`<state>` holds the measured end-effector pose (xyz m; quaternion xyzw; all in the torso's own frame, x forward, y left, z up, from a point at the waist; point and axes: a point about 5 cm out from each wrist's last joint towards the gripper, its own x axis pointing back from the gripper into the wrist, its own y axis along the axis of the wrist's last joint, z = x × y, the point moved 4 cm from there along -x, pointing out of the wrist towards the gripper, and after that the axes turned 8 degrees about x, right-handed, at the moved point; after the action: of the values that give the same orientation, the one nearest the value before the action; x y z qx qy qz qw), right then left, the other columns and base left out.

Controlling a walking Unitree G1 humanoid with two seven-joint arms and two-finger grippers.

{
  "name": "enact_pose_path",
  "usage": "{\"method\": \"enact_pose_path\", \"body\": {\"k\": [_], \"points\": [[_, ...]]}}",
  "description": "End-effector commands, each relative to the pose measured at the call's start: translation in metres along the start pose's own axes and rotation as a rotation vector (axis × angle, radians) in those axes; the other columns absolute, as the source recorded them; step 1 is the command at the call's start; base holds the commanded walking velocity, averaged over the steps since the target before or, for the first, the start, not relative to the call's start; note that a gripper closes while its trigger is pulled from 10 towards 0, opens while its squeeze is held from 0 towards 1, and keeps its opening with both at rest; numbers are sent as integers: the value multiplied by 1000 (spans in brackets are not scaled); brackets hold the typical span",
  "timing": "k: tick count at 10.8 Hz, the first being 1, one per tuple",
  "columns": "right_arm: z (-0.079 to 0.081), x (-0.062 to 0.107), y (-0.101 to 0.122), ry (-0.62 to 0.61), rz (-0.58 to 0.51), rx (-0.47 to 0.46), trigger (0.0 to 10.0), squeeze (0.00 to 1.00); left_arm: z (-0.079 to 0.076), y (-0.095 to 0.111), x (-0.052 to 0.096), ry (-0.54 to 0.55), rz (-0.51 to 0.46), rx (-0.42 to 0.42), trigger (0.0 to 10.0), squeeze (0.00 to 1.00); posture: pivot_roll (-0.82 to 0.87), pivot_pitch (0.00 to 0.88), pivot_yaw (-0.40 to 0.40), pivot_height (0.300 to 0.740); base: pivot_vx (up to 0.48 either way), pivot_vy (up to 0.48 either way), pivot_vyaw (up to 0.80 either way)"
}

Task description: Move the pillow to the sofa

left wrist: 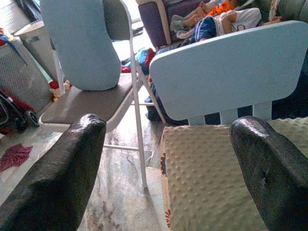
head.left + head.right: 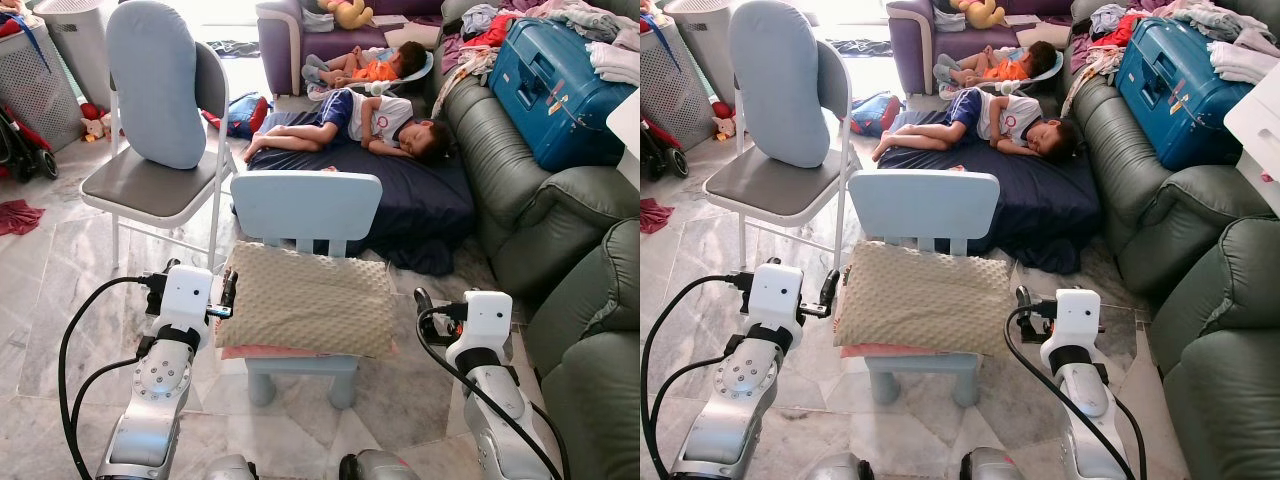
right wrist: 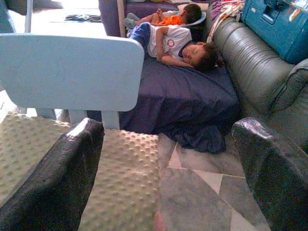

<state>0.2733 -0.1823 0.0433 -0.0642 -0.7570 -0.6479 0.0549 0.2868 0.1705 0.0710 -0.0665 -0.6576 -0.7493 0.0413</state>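
A beige dimpled pillow lies on the seat of a small light-blue child's chair, over a pink layer. My left gripper is open at the pillow's left end; in the left wrist view the pillow's edge sits between the spread fingers. My right gripper is open just off the pillow's right end, over the floor; its wrist view shows the pillow's corner beside one finger. The green leather sofa runs along the right.
A blue suitcase and clothes lie on the sofa. One person sleeps on a dark blue mattress behind the small chair, another in a baby seat further back. A grey folding chair with a light-blue cushion stands left. A laundry basket stands far left.
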Motion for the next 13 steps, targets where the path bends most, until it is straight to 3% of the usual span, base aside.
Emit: {"method": "enact_pose_path", "body": {"k": [1, 5, 13], "points": [[0, 0, 0, 3, 6, 6, 10000, 0, 2, -3, 1, 3, 8, -16, 10000, 0, 21, 26, -27, 740, 0, 0, 0], [1, -1, 12, 54, -51, 4, 10000, 0, 7, -4, 6, 55, -12, -14, 10000, 0, 24, 52, -59, 740, 0, 0, 0], [4, 1, 12, 80, -55, -4, 10000, 0, 4, -5, 5, 54, -13, -10, 10000, 0, 18, 57, -63, 740, 0, 0, 0]]}}
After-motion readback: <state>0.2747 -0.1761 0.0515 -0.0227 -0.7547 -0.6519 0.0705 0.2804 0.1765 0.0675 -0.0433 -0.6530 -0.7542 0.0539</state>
